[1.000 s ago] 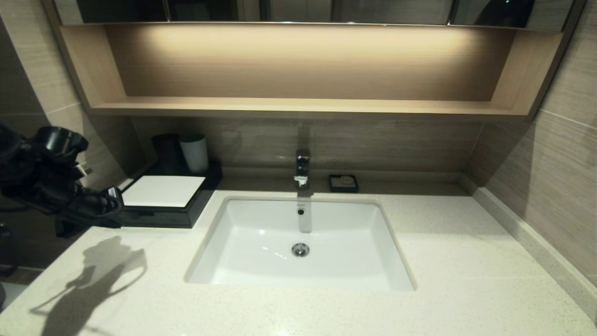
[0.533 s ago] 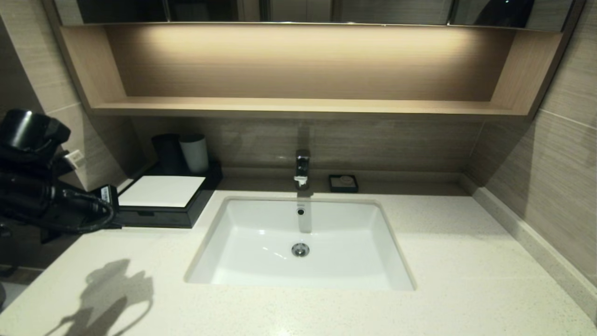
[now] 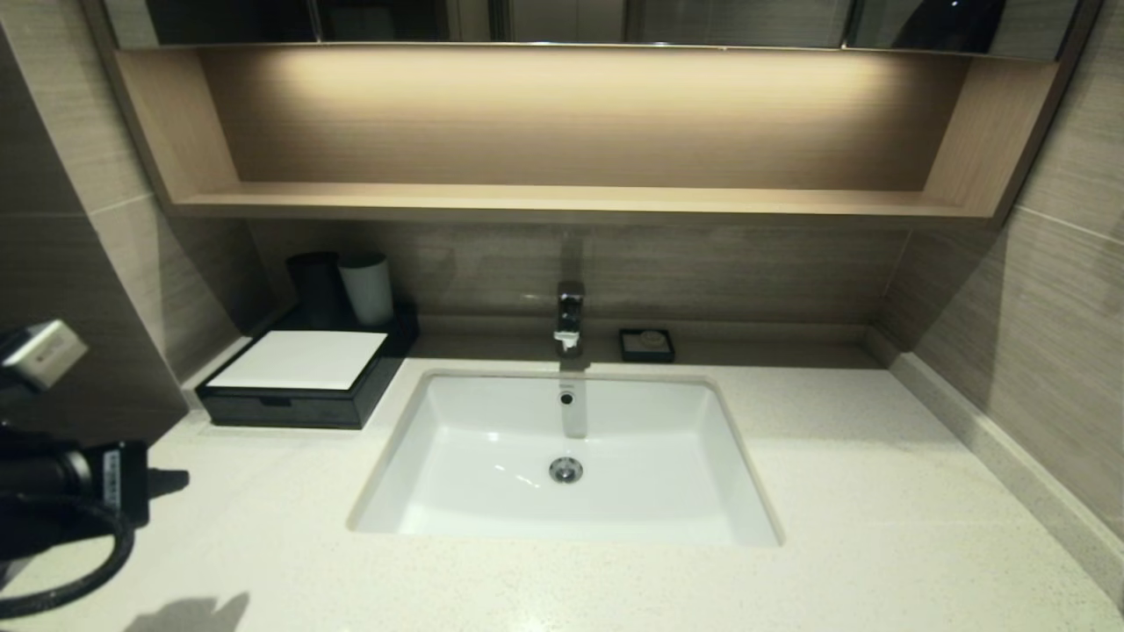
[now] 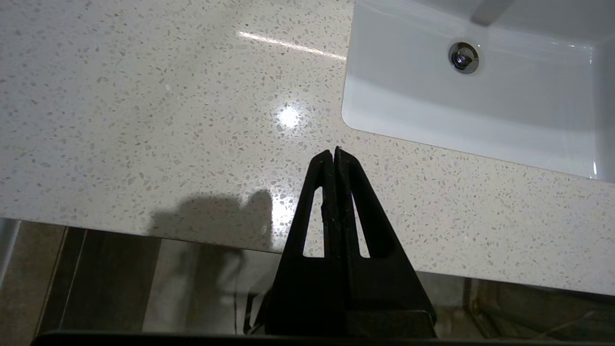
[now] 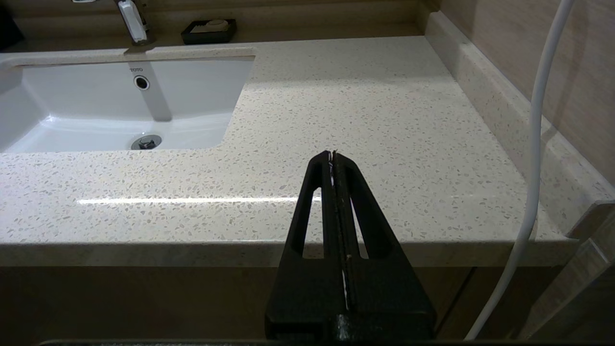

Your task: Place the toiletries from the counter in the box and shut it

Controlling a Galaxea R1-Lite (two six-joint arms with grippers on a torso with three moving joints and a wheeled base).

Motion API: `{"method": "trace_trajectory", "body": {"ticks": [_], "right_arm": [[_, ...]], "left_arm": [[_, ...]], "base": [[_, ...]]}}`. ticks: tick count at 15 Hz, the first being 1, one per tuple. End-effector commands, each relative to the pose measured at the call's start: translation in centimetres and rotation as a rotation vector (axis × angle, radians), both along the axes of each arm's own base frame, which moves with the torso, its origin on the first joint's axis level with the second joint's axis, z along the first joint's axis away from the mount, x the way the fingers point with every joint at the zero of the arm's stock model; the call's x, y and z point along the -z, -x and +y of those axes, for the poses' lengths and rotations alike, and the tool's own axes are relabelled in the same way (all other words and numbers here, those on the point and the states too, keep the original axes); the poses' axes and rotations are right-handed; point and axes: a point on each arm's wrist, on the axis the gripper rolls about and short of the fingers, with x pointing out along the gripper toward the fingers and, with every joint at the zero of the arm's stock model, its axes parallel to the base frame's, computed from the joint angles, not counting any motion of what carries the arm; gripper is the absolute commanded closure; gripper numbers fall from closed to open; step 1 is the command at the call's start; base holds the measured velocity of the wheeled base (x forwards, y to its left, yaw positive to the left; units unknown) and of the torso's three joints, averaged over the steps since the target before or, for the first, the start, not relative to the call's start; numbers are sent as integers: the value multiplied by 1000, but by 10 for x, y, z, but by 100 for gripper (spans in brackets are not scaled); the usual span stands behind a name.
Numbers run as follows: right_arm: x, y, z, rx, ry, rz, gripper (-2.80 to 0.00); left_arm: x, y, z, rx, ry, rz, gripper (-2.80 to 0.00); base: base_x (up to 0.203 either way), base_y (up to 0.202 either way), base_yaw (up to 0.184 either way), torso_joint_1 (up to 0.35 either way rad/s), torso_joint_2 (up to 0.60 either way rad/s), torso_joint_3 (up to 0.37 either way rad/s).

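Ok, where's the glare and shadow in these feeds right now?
Head view: warm strip light washes the wooden shelf. Left wrist view: bright glare spot on the counter ahead of the shut left gripper, its shadow near the edge. Right wrist view: a reflected streak crosses the counter before the right gripper.

A black cup (image 3: 313,283) and a white cup (image 3: 367,287) stood side by side at the back wall. A chrome faucet (image 3: 569,318) rose behind the basin, with a small black square dish (image 3: 646,344) just beside it, below a tan wooden shelf (image 3: 562,200).
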Motion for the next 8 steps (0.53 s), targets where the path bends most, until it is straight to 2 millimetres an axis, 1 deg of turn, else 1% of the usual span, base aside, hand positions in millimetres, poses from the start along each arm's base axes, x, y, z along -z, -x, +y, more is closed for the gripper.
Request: {"method": "trace_trajectory", "body": {"ticks": [1,5,8], "right_arm": [[0,0,0,0,0,1,0],[0,0,0,0,0,1,0],[0,0,0,0,0,1,0]], "left_arm": [[3,40,-1,-10,-45,-124,0],[9,69,0,-30,-79,-215,0],[12,99,-1,-30,-98,-320,0]], "base": [[0,0,0,0,0,0],[0,0,0,0,0,0],[0,0,0,0,0,0]]}}
